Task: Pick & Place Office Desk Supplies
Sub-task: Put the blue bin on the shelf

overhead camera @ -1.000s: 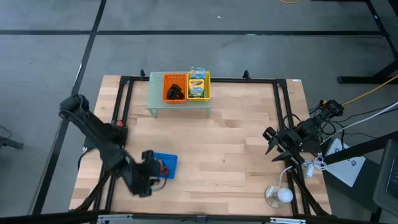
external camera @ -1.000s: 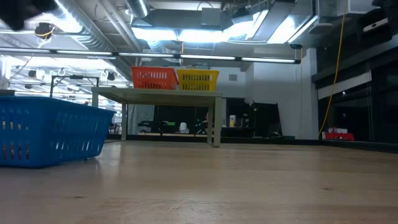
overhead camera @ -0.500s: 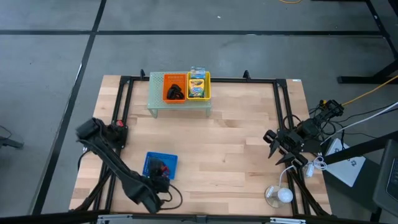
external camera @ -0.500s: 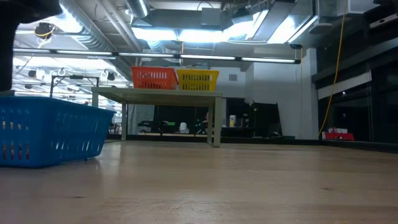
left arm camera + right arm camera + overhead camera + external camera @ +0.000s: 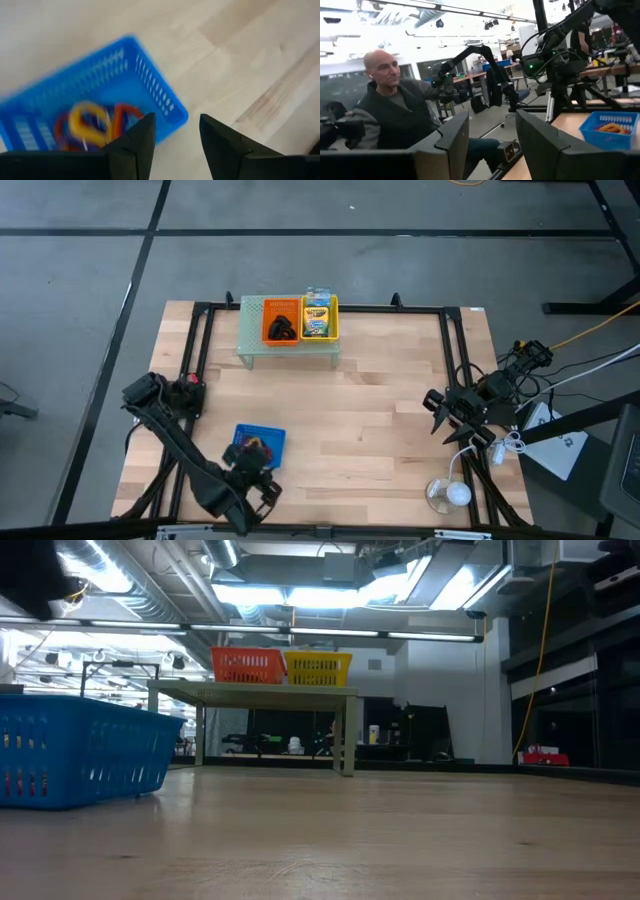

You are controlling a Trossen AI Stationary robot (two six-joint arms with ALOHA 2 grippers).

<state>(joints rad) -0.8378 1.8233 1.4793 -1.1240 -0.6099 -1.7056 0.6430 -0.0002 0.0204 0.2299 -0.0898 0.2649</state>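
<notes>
A blue basket (image 5: 259,445) sits on the table near its near-left corner and holds yellow, orange and purple rings (image 5: 95,122). My left gripper (image 5: 256,477) hovers just on the near side of it, open and empty (image 5: 174,142). On the pale green mesh riser (image 5: 288,345) at the far edge stand an orange basket (image 5: 279,326) holding black clips and a yellow basket (image 5: 320,320) holding a green-and-yellow crayon box. My right gripper (image 5: 437,412) waits at the table's right edge, open (image 5: 492,145), touching nothing.
Black frame rails (image 5: 200,340) run along the table's left, far and right sides. A white lamp-like object and cables (image 5: 448,493) lie near the near-right corner. A person (image 5: 390,115) sits off the table's near side. The middle of the wooden top (image 5: 370,420) is bare.
My left gripper has turned but has hardly moved from its place at the near side of the blue basket. The basket has stayed where it was.
</notes>
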